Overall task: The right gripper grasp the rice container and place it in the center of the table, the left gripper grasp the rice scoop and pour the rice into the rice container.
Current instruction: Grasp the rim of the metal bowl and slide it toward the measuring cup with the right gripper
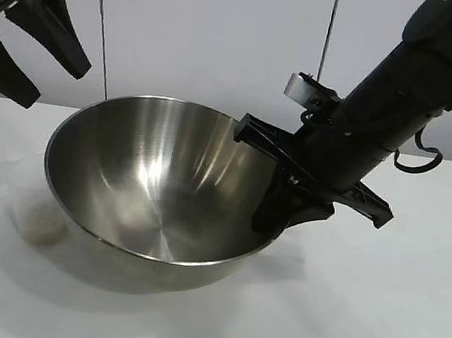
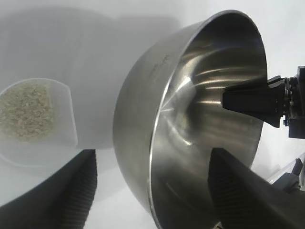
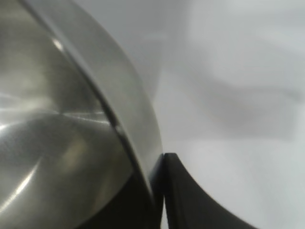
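Steel rice container [image 1: 155, 177]; one rice scoop [image 1: 30, 203].

The rice container [image 1: 154, 181] hides part of the rice scoop [image 1: 35, 211]; the left gripper [image 1: 35, 47] is cut off at the frame's edge.

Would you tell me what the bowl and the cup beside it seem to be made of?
Bowl: probably stainless steel, brushed inside, with streaky reflections and a shiny rim. Cup: likely frosted clear plastic; the rice shows through its wall.
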Action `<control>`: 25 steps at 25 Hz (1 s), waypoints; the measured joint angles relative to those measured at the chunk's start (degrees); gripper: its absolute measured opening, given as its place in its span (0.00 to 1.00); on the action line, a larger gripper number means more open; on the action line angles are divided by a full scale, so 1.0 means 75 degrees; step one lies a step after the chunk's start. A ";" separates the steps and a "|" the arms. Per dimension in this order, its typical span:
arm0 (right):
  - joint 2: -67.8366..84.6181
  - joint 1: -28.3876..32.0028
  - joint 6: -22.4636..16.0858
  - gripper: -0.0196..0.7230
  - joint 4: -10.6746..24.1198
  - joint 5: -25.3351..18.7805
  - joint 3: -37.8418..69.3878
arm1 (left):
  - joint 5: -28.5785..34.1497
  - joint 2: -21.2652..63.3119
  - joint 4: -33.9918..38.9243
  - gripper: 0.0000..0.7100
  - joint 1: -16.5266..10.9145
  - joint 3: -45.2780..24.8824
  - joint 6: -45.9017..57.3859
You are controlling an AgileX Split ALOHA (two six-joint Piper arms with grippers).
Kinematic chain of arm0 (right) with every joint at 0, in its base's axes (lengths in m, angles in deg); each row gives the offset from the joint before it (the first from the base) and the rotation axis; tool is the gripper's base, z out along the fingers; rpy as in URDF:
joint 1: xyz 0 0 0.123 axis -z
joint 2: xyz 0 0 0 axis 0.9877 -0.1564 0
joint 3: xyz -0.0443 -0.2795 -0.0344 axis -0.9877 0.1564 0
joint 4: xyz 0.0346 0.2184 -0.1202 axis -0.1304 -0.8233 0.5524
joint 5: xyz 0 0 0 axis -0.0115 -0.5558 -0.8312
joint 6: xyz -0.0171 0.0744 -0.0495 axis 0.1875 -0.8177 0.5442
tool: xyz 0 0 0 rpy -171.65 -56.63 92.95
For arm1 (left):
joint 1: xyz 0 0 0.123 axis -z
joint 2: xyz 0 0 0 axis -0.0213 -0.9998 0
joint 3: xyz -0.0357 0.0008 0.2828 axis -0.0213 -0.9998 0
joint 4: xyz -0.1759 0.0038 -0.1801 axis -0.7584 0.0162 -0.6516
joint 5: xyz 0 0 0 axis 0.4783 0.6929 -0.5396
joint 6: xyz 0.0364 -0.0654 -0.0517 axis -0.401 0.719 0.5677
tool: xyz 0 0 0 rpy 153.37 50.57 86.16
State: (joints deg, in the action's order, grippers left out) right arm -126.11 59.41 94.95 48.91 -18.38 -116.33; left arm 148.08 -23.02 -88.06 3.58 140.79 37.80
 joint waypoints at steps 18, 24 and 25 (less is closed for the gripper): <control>0.0190 0.0007 -0.0024 0.53 -0.0012 -0.0117 -0.0038 | -0.0126 0.0000 -0.0015 0.69 0.0000 0.0000 0.0000; 0.1259 0.0582 -0.0024 0.53 0.0285 -0.0176 -0.0038 | -0.0132 0.0000 -0.0015 0.69 0.0000 0.0000 0.0000; 0.1447 0.0726 -0.0024 0.53 0.0293 -0.0175 -0.0038 | -0.0132 0.0000 -0.0015 0.69 0.0000 0.0000 0.0000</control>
State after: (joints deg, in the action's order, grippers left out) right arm -115.26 64.85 94.77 51.11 -19.69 -116.61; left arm 147.09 -23.02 -88.17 3.58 140.79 37.80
